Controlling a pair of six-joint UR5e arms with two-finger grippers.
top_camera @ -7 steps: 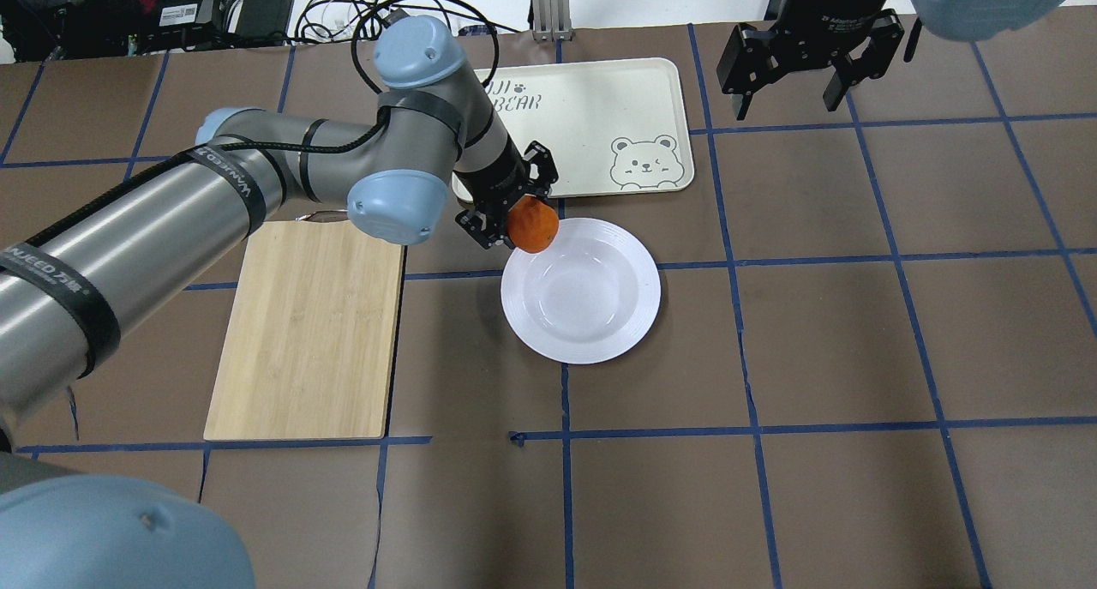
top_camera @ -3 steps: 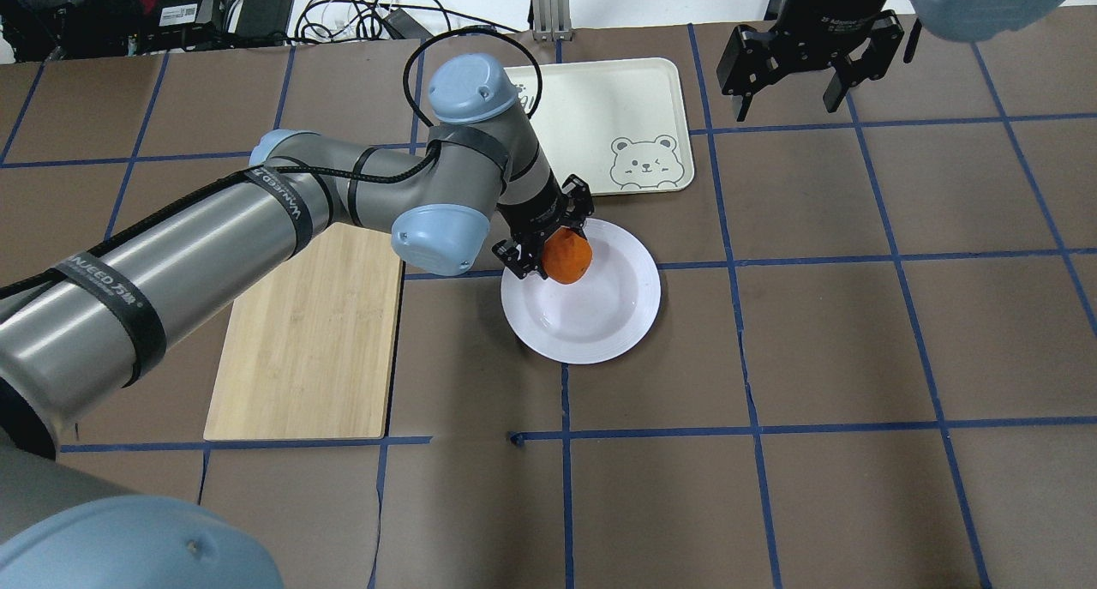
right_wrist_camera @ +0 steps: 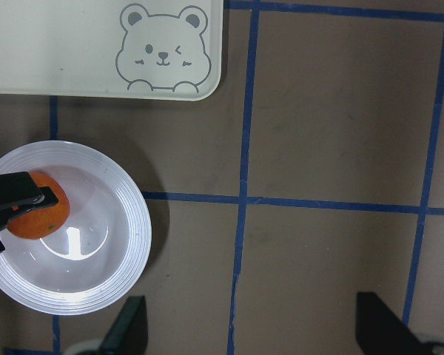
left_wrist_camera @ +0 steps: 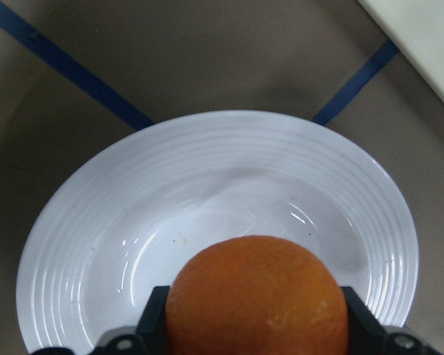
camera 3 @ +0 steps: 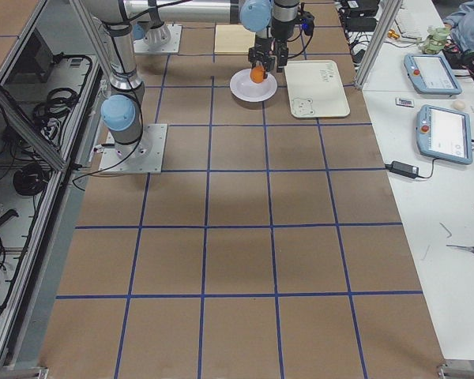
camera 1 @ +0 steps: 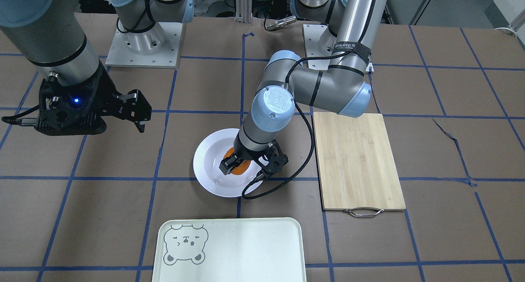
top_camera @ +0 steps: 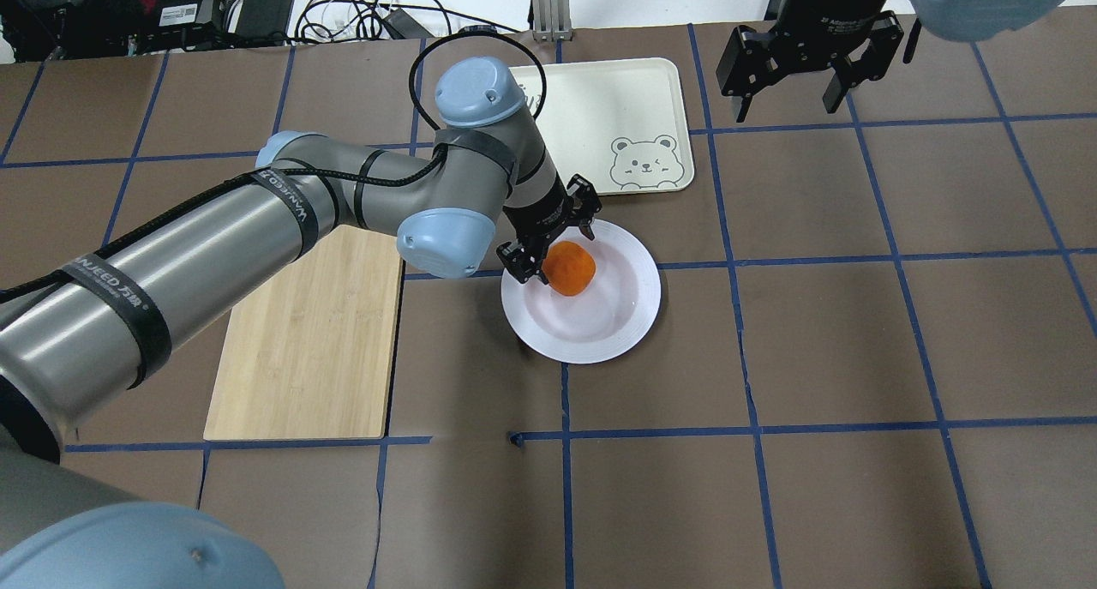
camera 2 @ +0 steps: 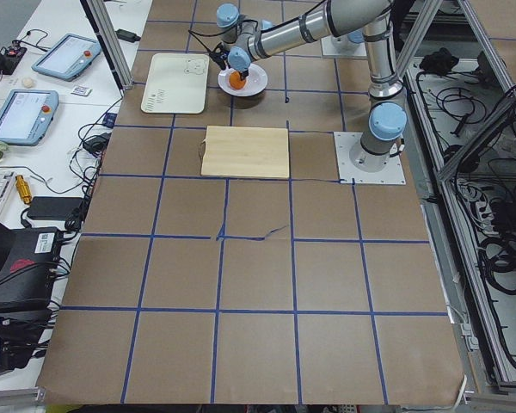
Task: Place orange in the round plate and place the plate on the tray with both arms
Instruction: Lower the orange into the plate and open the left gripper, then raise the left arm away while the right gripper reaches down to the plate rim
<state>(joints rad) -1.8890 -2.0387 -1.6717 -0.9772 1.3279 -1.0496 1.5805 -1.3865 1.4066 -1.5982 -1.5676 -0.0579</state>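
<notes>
The orange (top_camera: 572, 269) is low over the sunken centre of the round white plate (top_camera: 630, 310), and my left gripper (top_camera: 561, 259) is opening around it. The left wrist view shows the orange (left_wrist_camera: 257, 296) between both fingers, with the plate (left_wrist_camera: 96, 222) just beneath it; whether it touches the plate I cannot tell. The cream tray (top_camera: 617, 100) with its bear face lies just beyond the plate. My right gripper (top_camera: 788, 92) hangs open and holds nothing, high above the table to the right of the tray. From its wrist view I see the plate (right_wrist_camera: 111, 281) and the tray (right_wrist_camera: 59, 44) below.
A bamboo cutting board (top_camera: 308, 332) with a metal handle lies left of the plate, partly under my left arm. Brown table covering with blue tape lines (top_camera: 737, 332) surrounds the plate. Cables and devices (top_camera: 171, 6) sit beyond the far edge.
My left arm has carried the orange from the plate's far-left rim in over its centre and lowered it. The right arm has not moved.
</notes>
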